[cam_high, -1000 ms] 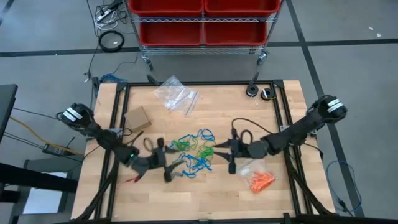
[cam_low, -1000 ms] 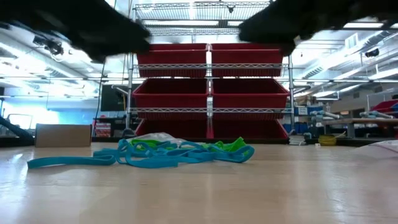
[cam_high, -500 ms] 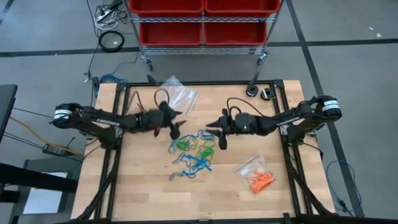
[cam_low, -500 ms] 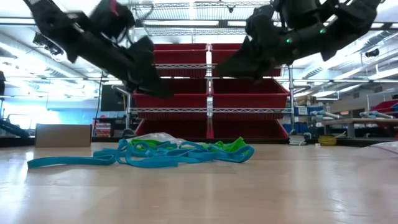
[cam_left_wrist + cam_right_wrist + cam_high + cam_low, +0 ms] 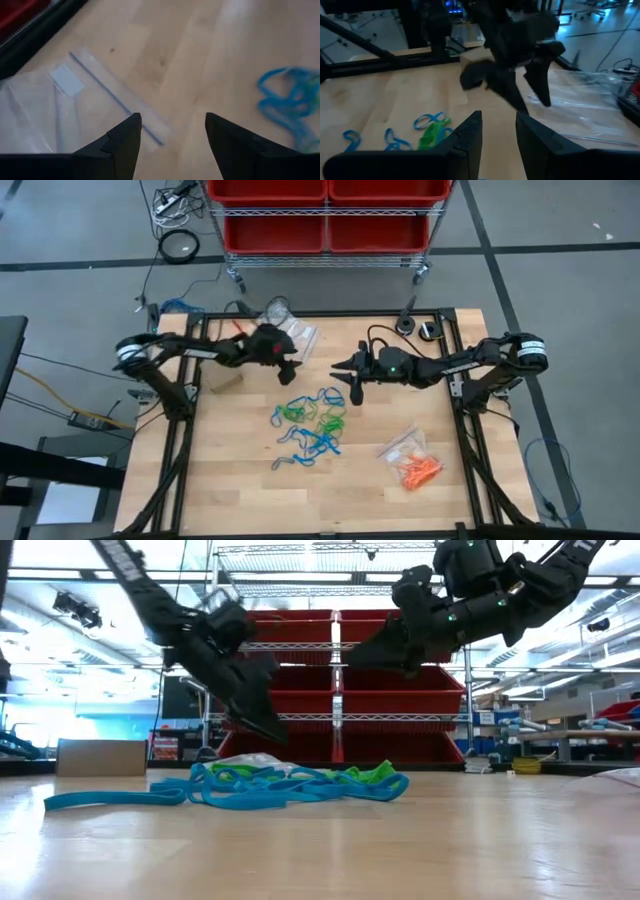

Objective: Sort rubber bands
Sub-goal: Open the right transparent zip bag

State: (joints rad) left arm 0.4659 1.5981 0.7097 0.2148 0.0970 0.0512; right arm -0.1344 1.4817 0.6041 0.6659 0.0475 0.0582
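**Above the pile, both pincers empty and waiting to choose**

Over the middle of the wooden surface (image 5: 240, 500), the blue and green rubber bands (image 5: 312, 420) lay in one loose tangle, and neither arm touched them. This was probably why both arms stood high: from there each one could come down on the pile from its own side without crossing the other.

The left pincer (image 5: 286, 370) hung near the far edge, just above the clear plastic bag (image 5: 288, 332) that lay flat there. Its fingers (image 5: 120, 145) were spread wide and nothing was between them. In its own wrist view the bag's zip strip passed under the gap, and some blue bands showed at the side. My judgement is that it stood either ready for the bag, which could receive one colour, or ready for the bands.

The right pincer (image 5: 353, 377) hung at the far right side of the pile, well above the surface. Its fingers (image 5: 470, 135) stood at a narrow gap, also with nothing held. Such a gap suits a thin loop.

Orange bands (image 5: 420, 471) lay apart at the near right, inside a second clear bag (image 5: 398, 446). This suggested that orange was already separated, while blue and green were not yet sorted. A small cardboard box (image 5: 222, 377) stood at the left, below the left arm.
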